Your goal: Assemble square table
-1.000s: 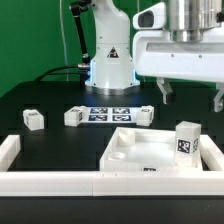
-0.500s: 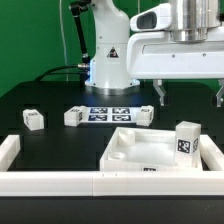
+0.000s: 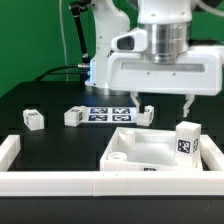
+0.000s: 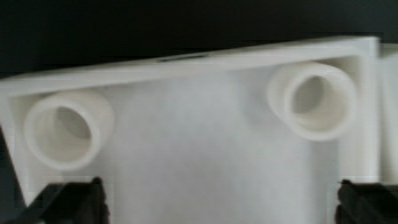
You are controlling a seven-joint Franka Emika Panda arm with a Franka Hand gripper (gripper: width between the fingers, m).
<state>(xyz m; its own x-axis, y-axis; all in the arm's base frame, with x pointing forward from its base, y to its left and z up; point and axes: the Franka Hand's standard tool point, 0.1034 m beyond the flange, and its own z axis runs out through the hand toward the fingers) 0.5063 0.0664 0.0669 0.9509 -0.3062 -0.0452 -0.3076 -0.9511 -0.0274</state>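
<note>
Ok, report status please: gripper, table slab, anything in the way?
Gripper open, empty, above the slab. Slab lies flat, visible sockets empty. One leg stands close beside slab, exterior view's right.

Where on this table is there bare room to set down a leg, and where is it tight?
Bare black table lies between the leftmost leg, the rail and the slab. Crowded: the legs beside the marker board, and under the open gripper.

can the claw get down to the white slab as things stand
probably yes: the open claw hangs above the slab with nothing between them. the upright leg by the slab's edge on the exterior view's right might crowd one finger
</note>
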